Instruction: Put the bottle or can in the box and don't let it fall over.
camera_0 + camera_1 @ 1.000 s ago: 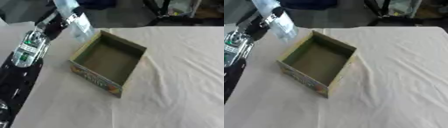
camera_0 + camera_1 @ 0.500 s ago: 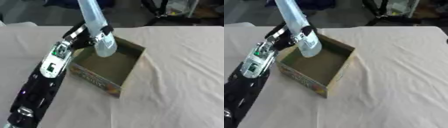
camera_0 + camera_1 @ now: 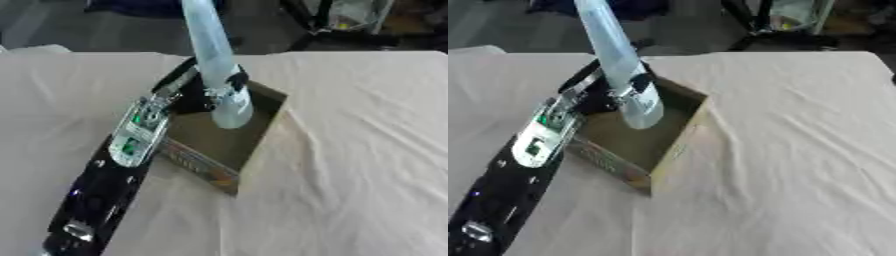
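Note:
A tall pale blue bottle point(image 3: 214, 60) hangs tilted above the open cardboard box point(image 3: 255, 142), its base over the box's far half. My left hand point(image 3: 194, 89) is shut on the bottle's lower part, and its black arm point(image 3: 114, 170) comes up from the lower left across the box's left wall. The box has brown inner walls and a printed front side point(image 3: 194, 165). My right hand shows in neither view.
The box stands on a table under a cream cloth point(image 3: 359, 160), with wide bare cloth to its right and front. Dark chair legs and clutter point(image 3: 341, 20) lie beyond the table's far edge.
My left arm has carried the bottle from the box's left side to over the box's inside, and lower. The camera has also shifted.

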You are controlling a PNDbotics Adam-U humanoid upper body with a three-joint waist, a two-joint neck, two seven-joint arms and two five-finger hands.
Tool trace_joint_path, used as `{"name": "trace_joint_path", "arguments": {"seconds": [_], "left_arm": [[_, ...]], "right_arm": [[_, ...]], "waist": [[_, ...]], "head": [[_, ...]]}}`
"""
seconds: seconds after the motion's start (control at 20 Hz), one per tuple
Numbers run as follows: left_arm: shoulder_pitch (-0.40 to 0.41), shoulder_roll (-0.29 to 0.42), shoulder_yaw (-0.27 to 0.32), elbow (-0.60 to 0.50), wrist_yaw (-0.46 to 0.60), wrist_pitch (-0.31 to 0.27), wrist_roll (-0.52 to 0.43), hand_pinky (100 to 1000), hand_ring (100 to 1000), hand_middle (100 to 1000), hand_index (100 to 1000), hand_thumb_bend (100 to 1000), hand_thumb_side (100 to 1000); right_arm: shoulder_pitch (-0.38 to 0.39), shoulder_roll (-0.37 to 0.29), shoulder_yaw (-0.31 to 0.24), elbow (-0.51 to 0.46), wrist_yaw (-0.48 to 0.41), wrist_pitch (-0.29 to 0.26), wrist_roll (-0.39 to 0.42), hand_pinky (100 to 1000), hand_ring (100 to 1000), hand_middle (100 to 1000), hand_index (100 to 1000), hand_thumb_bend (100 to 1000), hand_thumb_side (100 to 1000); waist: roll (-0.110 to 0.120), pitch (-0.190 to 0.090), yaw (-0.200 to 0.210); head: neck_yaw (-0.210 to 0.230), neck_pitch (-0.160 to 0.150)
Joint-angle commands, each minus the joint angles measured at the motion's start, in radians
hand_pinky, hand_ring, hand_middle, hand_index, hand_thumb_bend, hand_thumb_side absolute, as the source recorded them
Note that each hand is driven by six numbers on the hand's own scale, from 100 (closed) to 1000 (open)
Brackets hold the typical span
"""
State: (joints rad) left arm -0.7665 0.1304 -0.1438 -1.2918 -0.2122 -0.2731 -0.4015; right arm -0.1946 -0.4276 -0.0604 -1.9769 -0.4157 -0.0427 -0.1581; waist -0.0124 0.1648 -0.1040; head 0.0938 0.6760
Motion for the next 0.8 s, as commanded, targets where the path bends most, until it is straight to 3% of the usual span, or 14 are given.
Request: {"name": "trace_joint_path", "arguments": {"seconds": [0.05,0.25,0.3,0.35,0.4,0.45,0.5,0.7,0.8], "left_arm": [[-0.022,-0.003,0.006,0.003,-0.031,-0.03,0.022,945,673,1000,111,100,672],[-0.027,-0.01,0.008,0.021,-0.066,-0.06,0.056,941,712,1000,146,100,672],[-0.028,-0.012,0.008,0.026,-0.074,-0.065,0.064,949,786,1000,202,100,672],[-0.027,-0.012,0.008,0.031,-0.081,-0.068,0.069,967,840,1000,286,100,672],[-0.026,-0.013,0.005,0.036,-0.089,-0.073,0.067,1000,998,1000,490,100,653],[-0.025,-0.012,0.004,0.039,-0.099,-0.081,0.059,1000,1000,1000,618,100,597],[-0.024,-0.012,0.004,0.043,-0.11,-0.09,0.05,1000,1000,1000,684,100,567],[-0.024,-0.012,0.013,0.064,-0.163,-0.098,0.024,1000,1000,1000,751,100,489],[-0.024,-0.013,0.013,0.074,-0.199,-0.095,0.011,1000,1000,1000,776,100,558]], "right_arm": [[-0.015,-0.014,-0.005,-0.023,-0.005,0.002,0.002,1000,1000,1000,1000,100,470],[-0.017,-0.014,-0.004,-0.023,-0.006,0.003,0.003,1000,1000,1000,1000,100,470],[-0.017,-0.014,-0.004,-0.023,-0.006,0.004,0.003,1000,1000,1000,1000,100,470],[-0.018,-0.013,-0.004,-0.023,-0.006,0.004,0.003,1000,1000,1000,1000,100,470],[-0.018,-0.013,-0.005,-0.023,-0.006,0.004,0.002,1000,1000,1000,1000,100,470],[-0.018,-0.013,-0.005,-0.023,-0.006,0.004,0.002,1000,1000,1000,1000,100,470],[-0.018,-0.013,-0.005,-0.023,-0.007,0.004,0.002,1000,1000,1000,1000,100,470],[-0.019,-0.014,-0.005,-0.023,-0.009,0.004,0.002,1000,1000,1000,1000,100,470],[-0.019,-0.013,-0.006,-0.023,-0.01,0.004,0.001,1000,1000,1000,1000,100,470]], "waist": [[-0.003,-0.01,-0.003],[-0.003,-0.008,-0.005],[-0.003,-0.008,-0.006],[-0.003,-0.008,-0.006],[-0.003,-0.007,-0.006],[-0.003,-0.007,-0.006],[-0.002,-0.007,-0.006],[-0.003,-0.008,-0.006],[-0.003,-0.008,-0.007]], "head": [[0.002,-0.004],[0.004,-0.003],[0.004,-0.003],[0.004,-0.003],[0.004,-0.003],[0.003,-0.003],[0.003,-0.004],[0.003,-0.007],[0.004,-0.008]]}}
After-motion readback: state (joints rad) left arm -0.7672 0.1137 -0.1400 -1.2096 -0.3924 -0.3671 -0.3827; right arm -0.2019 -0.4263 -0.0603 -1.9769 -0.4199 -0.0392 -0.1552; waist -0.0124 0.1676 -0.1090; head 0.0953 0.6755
